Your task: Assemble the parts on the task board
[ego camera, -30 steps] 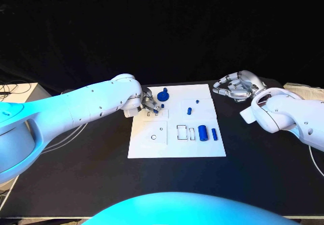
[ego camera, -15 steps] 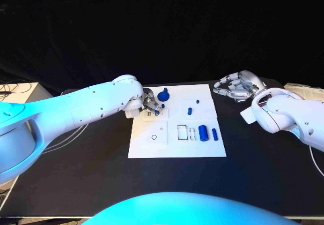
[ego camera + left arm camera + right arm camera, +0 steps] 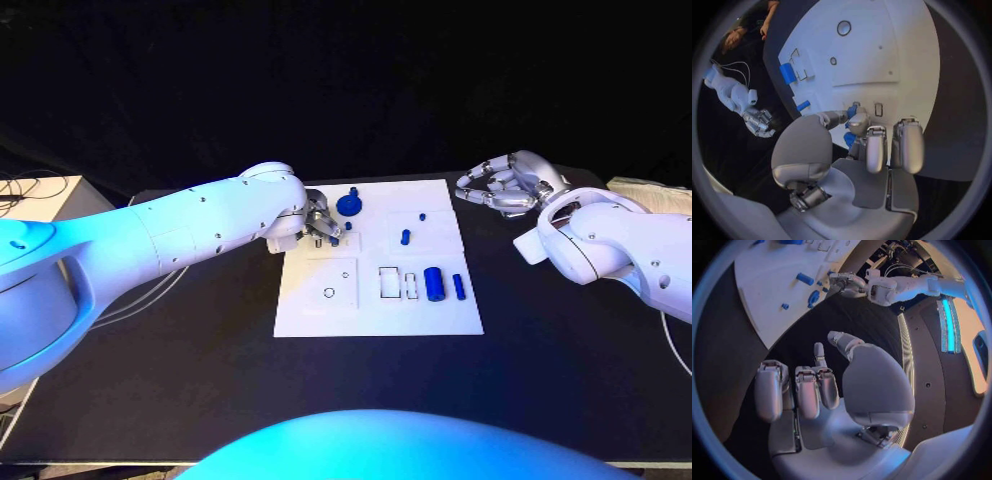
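Observation:
The white task board (image 3: 440, 320) lies mid-table. My left hand (image 3: 320, 228) hovers low over its far left part, and thumb and a finger pinch a small blue part (image 3: 852, 110) beside a small rectangular slot (image 3: 877, 109). A blue knob-shaped part (image 3: 348, 205) stands just beyond that hand. On the board also lie a short blue peg (image 3: 405, 237), a tiny blue piece (image 3: 421, 216), a thick blue cylinder (image 3: 433, 283) and a thin blue bar (image 3: 459, 287). My right hand (image 3: 505, 185) hangs past the board's far right corner, fingers loosely bent and apart, holding nothing.
A rectangular recess (image 3: 389, 282) and a round hole (image 3: 329, 293) sit in the board's near half. Cables (image 3: 29, 190) and a pale box edge lie at the table's far left, and a cloth (image 3: 642, 188) at the far right.

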Tool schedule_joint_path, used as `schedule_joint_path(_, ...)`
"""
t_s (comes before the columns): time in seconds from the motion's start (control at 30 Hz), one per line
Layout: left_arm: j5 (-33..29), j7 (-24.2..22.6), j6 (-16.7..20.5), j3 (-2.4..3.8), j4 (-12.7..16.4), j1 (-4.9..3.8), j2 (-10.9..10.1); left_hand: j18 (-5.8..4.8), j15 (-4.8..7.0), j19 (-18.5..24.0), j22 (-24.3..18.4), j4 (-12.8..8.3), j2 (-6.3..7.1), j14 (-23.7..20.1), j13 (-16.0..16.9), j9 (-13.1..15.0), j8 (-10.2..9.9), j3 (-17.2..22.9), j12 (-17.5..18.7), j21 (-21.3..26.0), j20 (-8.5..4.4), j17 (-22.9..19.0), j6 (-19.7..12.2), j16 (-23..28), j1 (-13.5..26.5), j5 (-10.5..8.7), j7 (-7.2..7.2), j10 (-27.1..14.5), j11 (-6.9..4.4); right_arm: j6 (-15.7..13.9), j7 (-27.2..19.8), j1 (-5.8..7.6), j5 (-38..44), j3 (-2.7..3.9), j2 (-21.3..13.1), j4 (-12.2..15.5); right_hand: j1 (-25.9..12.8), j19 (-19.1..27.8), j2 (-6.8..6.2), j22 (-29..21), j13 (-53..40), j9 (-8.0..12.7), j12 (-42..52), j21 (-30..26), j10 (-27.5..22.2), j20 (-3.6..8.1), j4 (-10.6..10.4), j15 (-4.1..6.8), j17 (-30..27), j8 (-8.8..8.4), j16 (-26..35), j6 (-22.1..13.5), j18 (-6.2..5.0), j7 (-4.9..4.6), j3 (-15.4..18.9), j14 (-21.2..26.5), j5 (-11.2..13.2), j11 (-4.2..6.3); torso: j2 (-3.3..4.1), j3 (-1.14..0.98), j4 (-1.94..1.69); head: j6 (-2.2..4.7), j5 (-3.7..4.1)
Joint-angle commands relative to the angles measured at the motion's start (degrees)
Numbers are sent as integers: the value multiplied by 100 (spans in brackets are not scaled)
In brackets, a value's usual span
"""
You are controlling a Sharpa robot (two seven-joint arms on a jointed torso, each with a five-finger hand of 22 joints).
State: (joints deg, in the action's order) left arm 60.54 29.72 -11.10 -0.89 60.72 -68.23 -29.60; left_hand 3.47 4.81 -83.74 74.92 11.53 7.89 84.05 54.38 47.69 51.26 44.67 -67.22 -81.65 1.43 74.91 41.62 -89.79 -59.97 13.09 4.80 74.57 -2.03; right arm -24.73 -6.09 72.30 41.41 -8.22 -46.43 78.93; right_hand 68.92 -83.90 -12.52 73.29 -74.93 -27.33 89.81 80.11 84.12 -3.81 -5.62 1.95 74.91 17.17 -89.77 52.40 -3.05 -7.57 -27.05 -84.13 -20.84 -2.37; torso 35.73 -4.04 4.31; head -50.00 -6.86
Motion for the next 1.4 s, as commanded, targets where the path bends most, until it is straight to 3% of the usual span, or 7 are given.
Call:
schedule_joint_path(0.03, 161, -15, -63, -3, 0, 3, 1, -37, 56, 7, 130, -883, -60, 580, 16, 907, 17, 867, 19, -27, -44, 1468, 348, 26, -17, 36, -288, 43, -15, 58, -12, 0, 41, 3, -4, 9, -23, -82, -14, 5, -1503, -5, 16, -26, 585, -39, -27, -45, 1509, -18, -23, -50, -19, 0, -9, -587, -35, -34, -1, -1, -2, 0, 7)
schedule_joint_path(0.9, 194, -3, -192, -17, 67, 11, 11, -42, 60, -6, 154, -892, -57, 579, 22, 930, 24, 862, 9, -40, -47, 1464, 363, 30, -10, 81, -294, 59, -21, 72, -7, 0, 41, 3, -1, 22, -23, -82, -14, 5, -1503, -5, 16, -26, 585, -39, -27, -45, 1509, -18, -23, -50, -19, 0, -9, -587, -35, -34, 7, 1, 10, 0, -5)
schedule_joint_path(1.4, 217, 2, -276, -23, 36, 13, 10, -42, 60, -6, 154, -892, -57, 579, 22, 930, 24, 862, 9, -40, -47, 1464, 363, 30, -10, 81, -294, 59, -21, 78, -3, 0, 41, 3, -4, 24, -23, -82, -14, 5, -1503, -5, 16, -26, 585, -39, -27, -45, 1509, -18, -23, -50, -19, 0, -9, -587, -35, -34, 2, -1, 0, 0, 1)
